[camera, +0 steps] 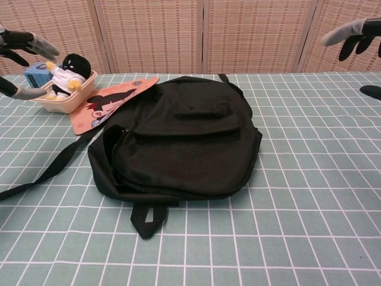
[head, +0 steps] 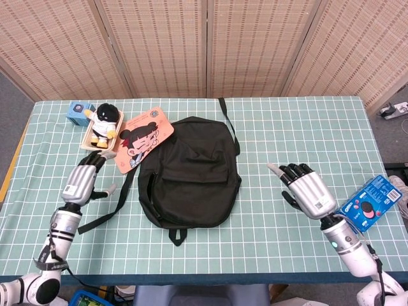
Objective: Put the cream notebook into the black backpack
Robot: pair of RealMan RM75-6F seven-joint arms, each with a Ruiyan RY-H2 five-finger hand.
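The black backpack (head: 189,173) lies flat in the middle of the table, its flap down; in the chest view the backpack (camera: 178,146) looks closed. No cream notebook shows in either view; it is hidden from sight. My left hand (head: 84,182) hovers left of the bag with fingers spread and nothing in it; its fingertips (camera: 24,43) show at the chest view's left edge. My right hand (head: 306,189) hangs to the right of the bag, fingers apart and empty, also seen as a right hand (camera: 356,36) at the top right.
A peach booklet with a cartoon girl (head: 140,139) lies by the bag's upper left. A tray with a doll (head: 102,127) and a small blue box (head: 79,113) stand at the back left. A blue snack box (head: 368,203) lies at the right edge. A strap (head: 108,207) trails left.
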